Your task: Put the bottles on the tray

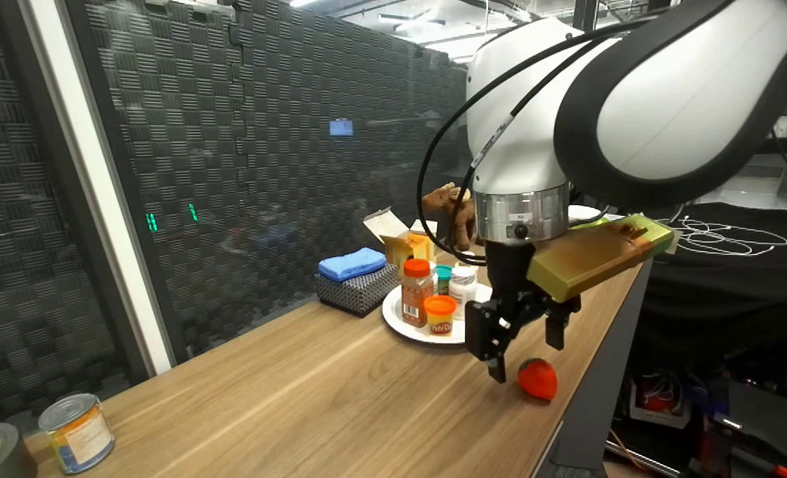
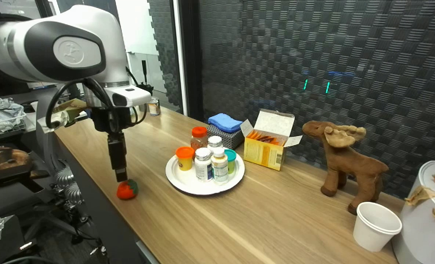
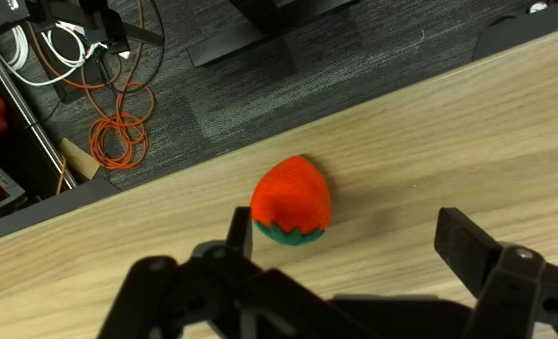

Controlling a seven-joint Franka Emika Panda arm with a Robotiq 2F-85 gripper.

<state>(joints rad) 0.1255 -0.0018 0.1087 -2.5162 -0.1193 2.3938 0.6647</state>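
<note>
Bottles [image 2: 204,167]: upright, grouped on white plate [image 2: 172,175], near centre of frame in both exterior views; caps red, white, orange, teal. Yellow box [image 2: 261,156], flaps open, contains orange packets [image 2: 265,138]. Gripper [image 3: 345,230]: jaws wide apart; red strawberry [image 3: 290,195] near, centre of wrist view. Nested white cups [image 2: 369,234], lower right, seen only in an exterior view; coiled orange cable [image 3: 116,163], upper left, only in wrist view.

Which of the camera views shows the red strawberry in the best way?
The wrist view: there the red strawberry appears largest, seen from above, with its green leaves clear. Both exterior views also show it, near the edge of the table, but much smaller and at a slant.
</note>
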